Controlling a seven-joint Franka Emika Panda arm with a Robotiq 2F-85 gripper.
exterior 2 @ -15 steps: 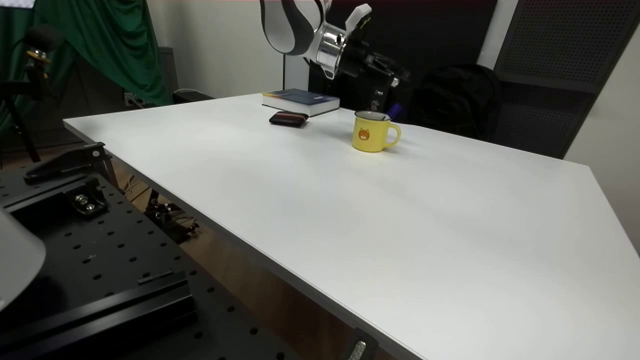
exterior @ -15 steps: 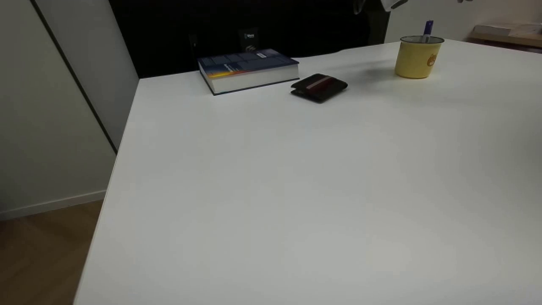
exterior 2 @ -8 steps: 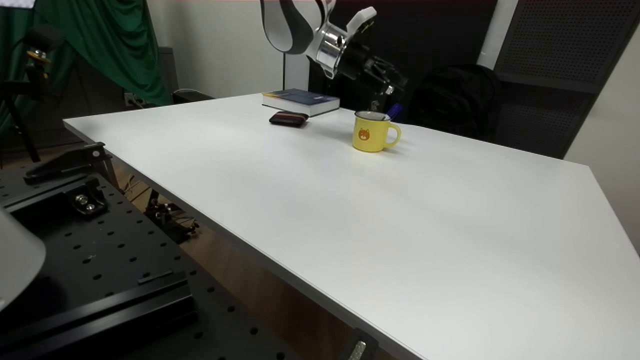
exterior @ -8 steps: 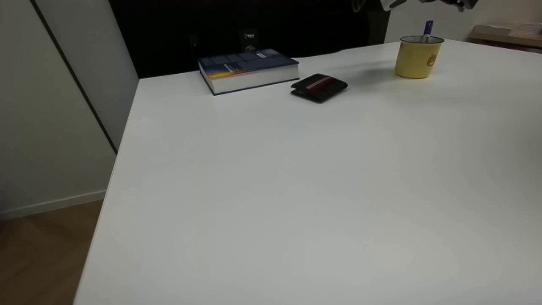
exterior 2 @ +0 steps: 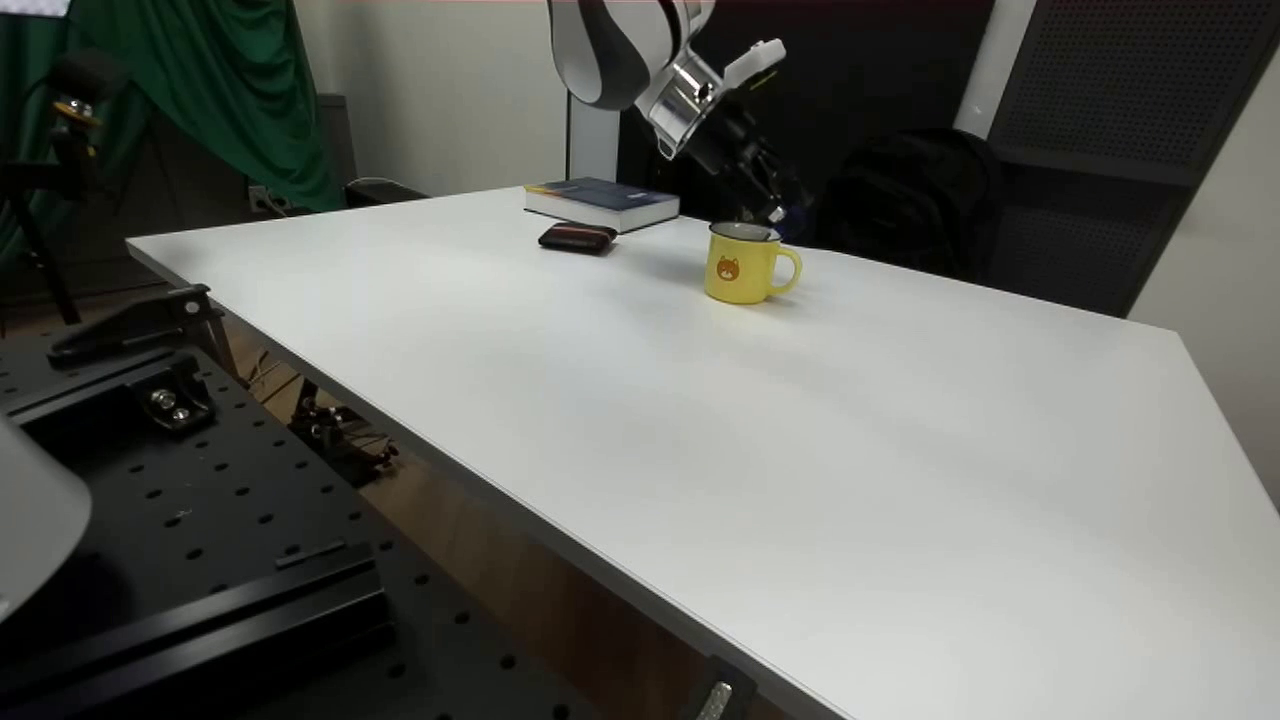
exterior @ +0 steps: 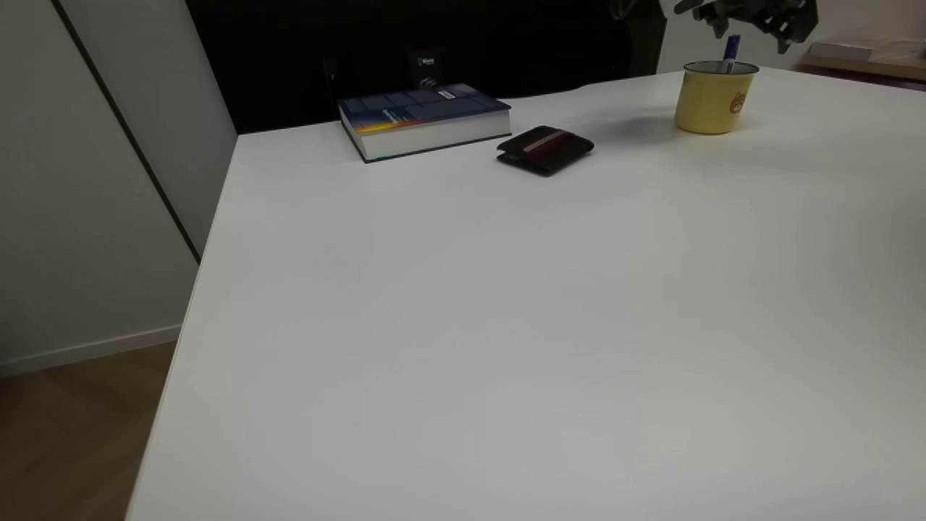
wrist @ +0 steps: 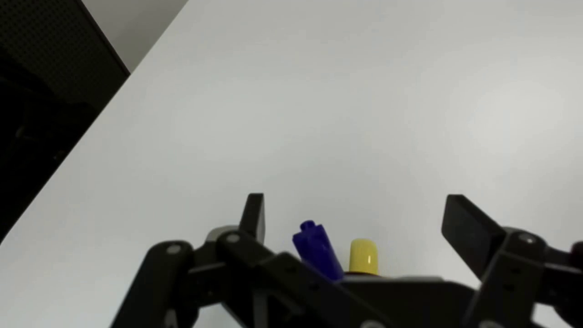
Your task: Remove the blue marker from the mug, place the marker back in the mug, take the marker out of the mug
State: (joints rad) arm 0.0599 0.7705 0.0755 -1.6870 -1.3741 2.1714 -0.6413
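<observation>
One change noted: the pincer (wrist: pixel 355 214) hangs lower than a second ago, jaws wide.
The blue marker (wrist: pixel 317 249) leans ungripped in the mug (exterior: pixel 710 103); I judge a removal near, which one unclear.

Soft, uneven light; subdued exposure.
White table (exterior 2: pixel 850 450): pale, diffuse glare patches; faint shadow beside mug (exterior: pixel 703 103); black backpack (exterior 2: pixel 920 200) nearly lost in darkness.

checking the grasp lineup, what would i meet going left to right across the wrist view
dark perforated panel, one gripper fingertip, blue marker, yellow mug (partly hidden), opposite gripper fingertip
</observation>
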